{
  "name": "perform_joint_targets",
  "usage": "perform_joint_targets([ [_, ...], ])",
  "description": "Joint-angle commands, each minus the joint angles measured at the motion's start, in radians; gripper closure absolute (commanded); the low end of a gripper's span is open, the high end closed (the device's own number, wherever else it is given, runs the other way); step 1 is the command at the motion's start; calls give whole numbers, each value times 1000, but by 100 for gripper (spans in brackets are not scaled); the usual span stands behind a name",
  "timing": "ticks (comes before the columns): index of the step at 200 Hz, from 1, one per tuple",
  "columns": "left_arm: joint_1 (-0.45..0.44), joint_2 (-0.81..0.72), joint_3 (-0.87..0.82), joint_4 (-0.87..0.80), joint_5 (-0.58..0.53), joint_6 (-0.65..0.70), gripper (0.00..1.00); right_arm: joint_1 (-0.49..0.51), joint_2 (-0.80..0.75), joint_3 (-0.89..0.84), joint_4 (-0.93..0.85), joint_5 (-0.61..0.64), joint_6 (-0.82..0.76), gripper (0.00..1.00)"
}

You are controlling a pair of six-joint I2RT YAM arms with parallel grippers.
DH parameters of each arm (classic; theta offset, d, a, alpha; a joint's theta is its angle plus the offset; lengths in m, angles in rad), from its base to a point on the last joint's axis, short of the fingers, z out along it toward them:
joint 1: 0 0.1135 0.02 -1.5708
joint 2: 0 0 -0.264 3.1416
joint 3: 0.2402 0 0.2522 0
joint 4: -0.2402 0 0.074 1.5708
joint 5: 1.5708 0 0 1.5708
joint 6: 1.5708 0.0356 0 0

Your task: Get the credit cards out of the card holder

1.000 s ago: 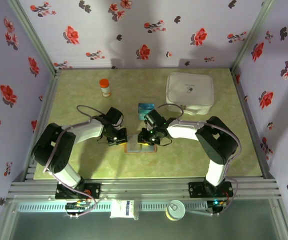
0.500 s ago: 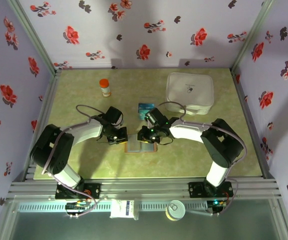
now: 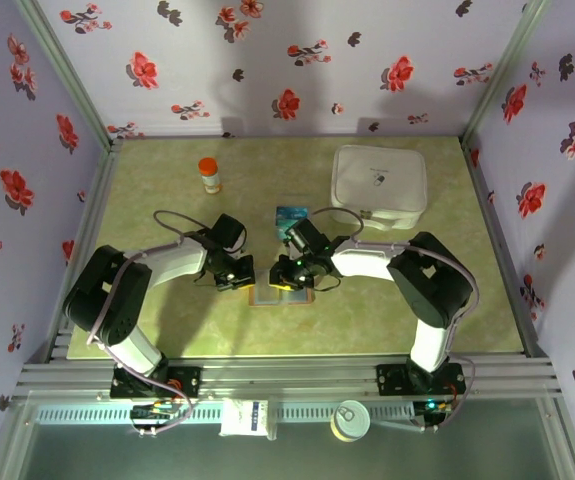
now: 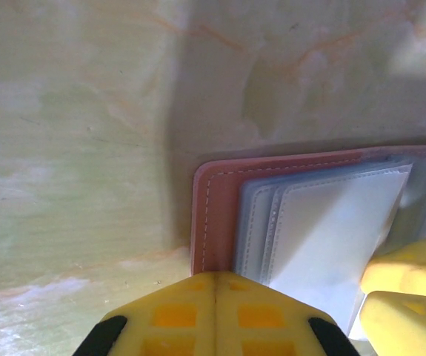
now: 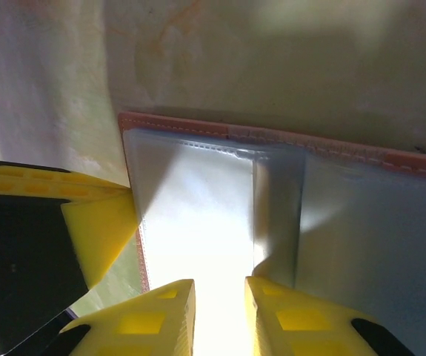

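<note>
The card holder [image 4: 211, 215], just ahead of the left gripper [image 4: 215, 280], had a smooth, leather-like reddish-brown rim with a stitched seam. Its inner sleeves [image 5: 198, 215], beneath the right gripper [image 5: 220, 293], looked like clear glossy plastic that caught glare. The grippers' fingers [image 5: 153, 311] were matt yellow plastic. The desk [image 4: 72, 148] around them was smooth, marbled and faintly sheened.

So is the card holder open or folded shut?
Open: the card holder lies spread flat on the table, clear inner sleeves facing up in both wrist views.
</note>
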Motion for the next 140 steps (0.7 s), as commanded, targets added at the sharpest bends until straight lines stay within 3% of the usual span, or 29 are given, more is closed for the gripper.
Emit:
perform_joint_targets([
  [1,9,16,6,-51,-22,18,100,6,-13,22,-68,44,-17,76],
  [40,9,17,10,-60,-27,22,100,1,-13,38,-173,104,-64,76],
  [103,11,-3,19,-76,-31,25,100,-5,-19,2,-122,89,-48,78],
  [140,17,-118,43,-93,-44,3,100,-9,-23,-26,-76,74,-31,79],
])
